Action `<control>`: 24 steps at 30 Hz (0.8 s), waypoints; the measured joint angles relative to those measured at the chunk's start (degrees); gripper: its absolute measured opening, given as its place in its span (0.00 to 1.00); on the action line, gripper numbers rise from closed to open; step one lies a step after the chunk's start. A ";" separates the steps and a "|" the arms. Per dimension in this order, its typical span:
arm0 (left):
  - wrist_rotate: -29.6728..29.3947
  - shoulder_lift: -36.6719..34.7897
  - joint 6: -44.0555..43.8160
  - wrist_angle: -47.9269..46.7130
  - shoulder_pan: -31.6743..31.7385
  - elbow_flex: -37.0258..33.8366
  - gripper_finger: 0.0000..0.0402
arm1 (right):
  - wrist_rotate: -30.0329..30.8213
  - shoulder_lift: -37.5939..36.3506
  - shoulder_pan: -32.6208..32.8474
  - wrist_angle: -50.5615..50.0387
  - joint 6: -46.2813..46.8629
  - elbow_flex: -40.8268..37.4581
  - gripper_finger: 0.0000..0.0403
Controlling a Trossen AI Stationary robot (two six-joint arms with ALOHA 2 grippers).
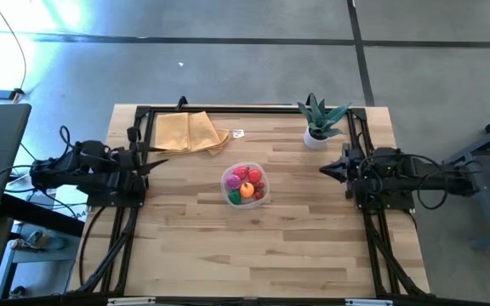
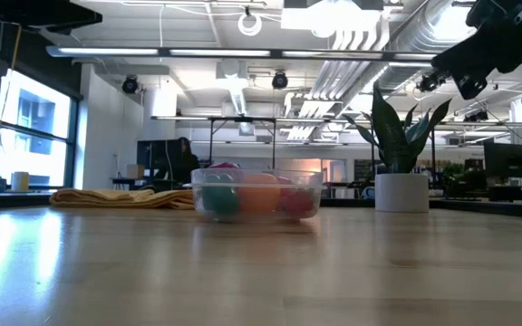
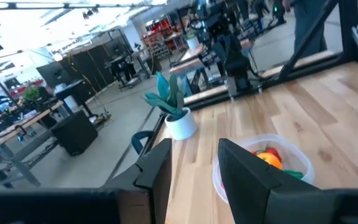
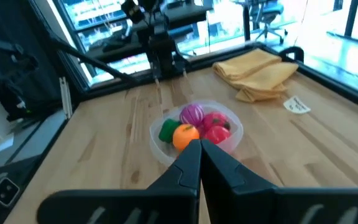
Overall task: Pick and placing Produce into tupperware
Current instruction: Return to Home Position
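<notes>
A: Left tool (image 1: pixel 156 164): state and position?
B: Released. Its wrist view shows a clear gap between the two fingers (image 3: pixel 157 168), with nothing held. The tool sits at the left edge of the tabletop (image 1: pixel 253 246), pointing inward, well apart from the container (image 1: pixel 225 181).
A: Right tool (image 1: pixel 324 170)?
B: Clenched on nothing. In its wrist view the fingertips meet in a closed point. The tool sits at the right edge, facing the left tool across the tabletop. It is near the potted plant (image 1: pixel 317 121) but not touching it.
A: Location of the produce (image 1: pixel 247 189)?
B: All visible produce lies inside the clear container, which stands near the tabletop centre, between the two tools. Contents: one magenta piece (image 4: pixel 192 114), red pieces (image 4: pixel 214 121), one orange piece (image 4: pixel 185 135), one green piece (image 4: pixel 168 130). The pieces are packed against one another.
A: Other items?
B: A folded tan cloth (image 1: pixel 190 132) lies at the back of the tabletop, left of centre, apart from the container. A small white tag (image 1: pixel 238 133) lies just beside the cloth.
</notes>
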 joint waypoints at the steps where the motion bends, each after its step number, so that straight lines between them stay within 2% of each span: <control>1: 0.03 -0.69 -0.07 -0.01 0.00 -0.03 0.30 | 0.00 -0.53 0.00 0.08 -0.02 -0.01 0.00; 5: 0.34 -3.95 0.78 -0.40 0.00 -0.04 0.30 | 0.11 -3.03 0.00 0.16 -0.61 -0.01 0.00; 15: 0.80 -3.83 0.92 -2.81 0.01 -0.05 0.30 | 1.14 -7.21 -0.02 -0.72 -0.19 -0.05 0.00; 24: 2.26 -3.81 -0.26 1.77 0.01 -6.05 0.30 | 3.80 -7.14 -0.02 1.85 5.24 -5.42 0.00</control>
